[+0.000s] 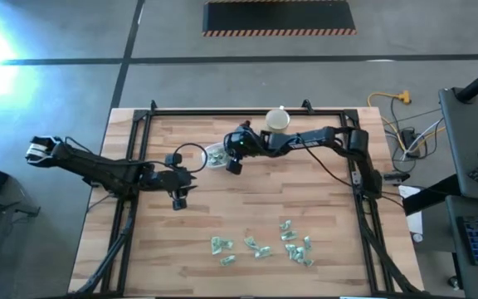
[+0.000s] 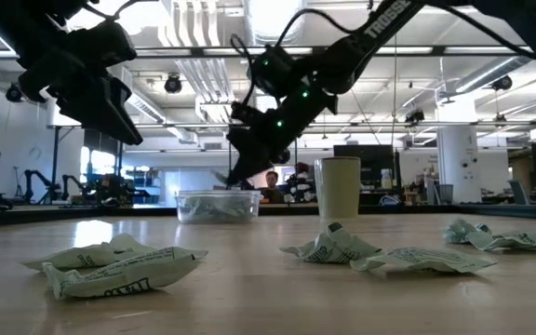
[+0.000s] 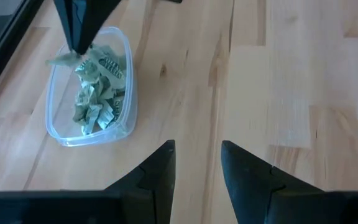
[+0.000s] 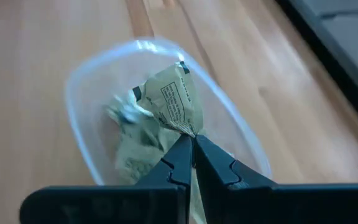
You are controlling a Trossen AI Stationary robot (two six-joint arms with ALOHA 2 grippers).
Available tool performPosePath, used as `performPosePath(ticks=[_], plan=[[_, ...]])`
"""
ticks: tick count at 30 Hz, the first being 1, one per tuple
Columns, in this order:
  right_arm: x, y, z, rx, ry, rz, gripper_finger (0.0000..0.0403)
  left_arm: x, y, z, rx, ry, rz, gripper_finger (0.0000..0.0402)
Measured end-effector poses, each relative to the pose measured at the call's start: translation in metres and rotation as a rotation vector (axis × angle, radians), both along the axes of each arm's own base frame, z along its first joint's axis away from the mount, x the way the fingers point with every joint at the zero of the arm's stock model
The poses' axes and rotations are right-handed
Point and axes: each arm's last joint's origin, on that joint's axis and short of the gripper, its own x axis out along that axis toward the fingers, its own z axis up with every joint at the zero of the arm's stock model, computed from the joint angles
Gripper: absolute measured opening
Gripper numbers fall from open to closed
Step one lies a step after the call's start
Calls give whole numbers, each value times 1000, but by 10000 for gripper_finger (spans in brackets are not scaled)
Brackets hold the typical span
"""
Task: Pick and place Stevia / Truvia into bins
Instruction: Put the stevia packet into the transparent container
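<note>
Clear plastic is where your action is right now: the small, shallow, rounded see-through tub [image 4: 79, 124] sits on the wooden butcher-block table [image 1: 222, 208] toward the far edge, just beside the taller beige cylindrical cup [image 1: 277, 120]. Your right gripper [image 4: 191, 146] hangs right over that tub with its fingers pinched together on one crumpled pale green and white paper sachet [image 4: 176, 106], gripping it by a corner while the rest sticks up over the pile already inside. You can't really count what's in the tub; it's a wad of crinkled packets [image 3: 95, 93] and most are buried under each other.

Your left gripper [image 3: 196, 165] hovers above bare wood near the tub, jaws a bit apart with nothing between them. From its wrist camera you only see the tips of the right arm's fingers poking in at the edge, the rest is cut off.

More loose sachets [image 1: 264, 245] are scattered along the near side of the table, well apart from the tub. From overhead they're too tiny to read, and in the low view only a few up front [image 2: 119, 265] come out clearly.

A person shows in the room behind the tub, mostly hidden by the table edge.
</note>
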Motion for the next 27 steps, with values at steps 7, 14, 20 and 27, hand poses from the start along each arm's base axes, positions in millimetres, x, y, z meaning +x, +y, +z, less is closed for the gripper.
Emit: performPosePath(ticks=[7, 14, 20, 27], plan=[[-1, -5, -9, 24, 88, -13, 9, 0, 0, 0, 0, -1, -1, 114], [-2, -3, -5, 11, 82, -1, 11, 0, 0, 0, 0, -2, 0, 114], [-2, -2, -5, 15, 82, 26, 56, 0, 0, 0, -1, -3, 0, 114], [-2, -2, 0, 5, 76, 36, 132, 1, 0, 0, -1, -6, 0, 114]])
